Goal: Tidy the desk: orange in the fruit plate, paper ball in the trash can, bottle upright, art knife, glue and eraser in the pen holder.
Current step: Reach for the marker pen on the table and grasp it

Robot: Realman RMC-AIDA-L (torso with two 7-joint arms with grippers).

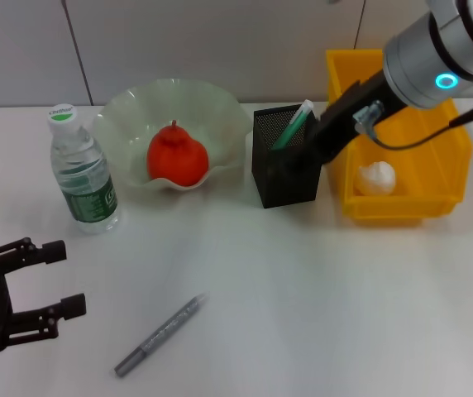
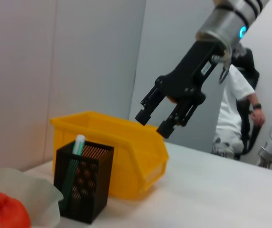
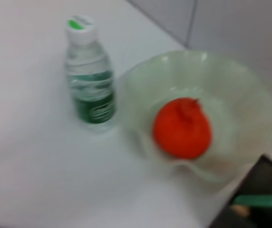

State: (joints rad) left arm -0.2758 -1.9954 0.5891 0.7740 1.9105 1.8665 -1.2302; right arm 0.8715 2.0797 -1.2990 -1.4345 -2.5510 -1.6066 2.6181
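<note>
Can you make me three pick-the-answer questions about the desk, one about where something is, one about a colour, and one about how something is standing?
1. Where is the orange?
A. in the fruit plate
B. in the trash can
C. on the bare desk

2. What colour is the trash can holding the paper ball?
A. black
B. yellow
C. green

3. How is the bottle standing?
A. lying on its side
B. upside down
C. upright

Answers:
1 is A, since the head view shows the fruit sitting inside the ruffled pale green bowl.
2 is B, since the big bin beside the pen holder is bright yellow.
3 is C, since its cap points up and its base rests on the desk.

Both the left gripper, near the desk's front edge, and the right gripper, above the bin and holder, are open.
</note>
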